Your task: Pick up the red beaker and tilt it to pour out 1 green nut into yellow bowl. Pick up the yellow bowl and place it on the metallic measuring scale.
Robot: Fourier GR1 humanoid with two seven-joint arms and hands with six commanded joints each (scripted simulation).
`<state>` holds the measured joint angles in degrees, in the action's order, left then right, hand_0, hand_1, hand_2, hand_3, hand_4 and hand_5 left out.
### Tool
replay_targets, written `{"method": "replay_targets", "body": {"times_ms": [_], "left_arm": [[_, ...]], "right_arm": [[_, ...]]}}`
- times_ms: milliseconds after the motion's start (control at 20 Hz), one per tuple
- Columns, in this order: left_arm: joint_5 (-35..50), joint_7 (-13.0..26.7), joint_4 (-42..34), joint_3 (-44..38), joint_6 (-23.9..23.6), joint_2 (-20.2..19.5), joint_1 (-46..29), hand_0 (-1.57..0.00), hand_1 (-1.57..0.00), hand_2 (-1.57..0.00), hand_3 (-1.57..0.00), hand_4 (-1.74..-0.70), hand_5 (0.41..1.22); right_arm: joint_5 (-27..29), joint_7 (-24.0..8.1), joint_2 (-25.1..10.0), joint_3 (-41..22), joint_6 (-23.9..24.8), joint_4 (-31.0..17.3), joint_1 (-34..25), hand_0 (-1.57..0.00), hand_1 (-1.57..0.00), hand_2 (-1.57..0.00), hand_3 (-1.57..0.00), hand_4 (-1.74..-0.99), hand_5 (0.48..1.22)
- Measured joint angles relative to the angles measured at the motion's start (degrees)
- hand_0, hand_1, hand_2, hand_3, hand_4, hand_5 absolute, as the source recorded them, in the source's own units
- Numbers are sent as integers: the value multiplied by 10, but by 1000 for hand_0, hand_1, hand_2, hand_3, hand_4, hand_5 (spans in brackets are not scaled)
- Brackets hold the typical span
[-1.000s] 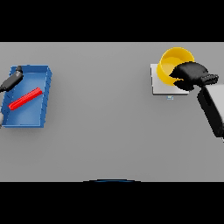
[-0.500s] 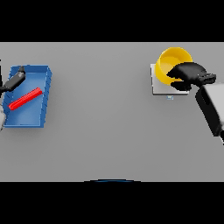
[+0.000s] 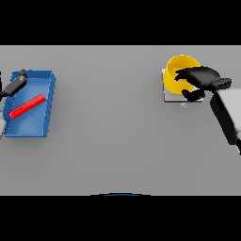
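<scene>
We are watching the right hand (image 3: 200,77), dark and matte, reaching in from the right on its white and grey arm; its fingers and thumb are opening away from the near-right rim of the yellow bowl (image 3: 178,67), so it is letting go of the bowl. The bowl is round, smooth and glossy yellow, and we cannot tell whether anything is lying inside it, since the hand is covering part of the hollow. Directly beneath the hand and bowl, the metallic measuring scale (image 3: 172,95) is showing as a flat, pale grey square plate, and the bowl is sitting on it. One bowl and one scale are showing.

Far across the smooth grey table (image 3: 113,132) from this hand, at the left edge, a blue tray (image 3: 45,109) is lying: a shallow rectangular box with raised walls. Inside it one red beaker (image 3: 27,106) is lying on its side, a slim, straight, bright red shape set diagonally. The left hand (image 3: 15,84) is hovering over the tray's far-left corner, just beyond the beaker's upper end; we cannot tell how its fingers are set.
</scene>
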<state>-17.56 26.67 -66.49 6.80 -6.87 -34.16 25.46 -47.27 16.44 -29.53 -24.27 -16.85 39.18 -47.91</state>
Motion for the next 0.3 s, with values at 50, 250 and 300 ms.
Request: {"method": "replay_targets", "body": {"times_ms": [50,250,300], "left_arm": [[-2,-2,4,2,-5,6,0,1,1,1,1,-724,664],[-3,-3,-3,1,-4,0,1,1,1,1,1,-722,665],[-4,4,4,2,-1,1,7,1,1,1,1,-726,665]], "right_arm": [[2,0,1,1,-1,0,0,-67,-60,-79,-268,-1523,798],[3,-16,0,4,-10,-6,1,-27,-24,-32,-169,-1491,752],[6,-15,-3,5,-16,0,7,-21,-19,-25,-146,-1478,738]]}}
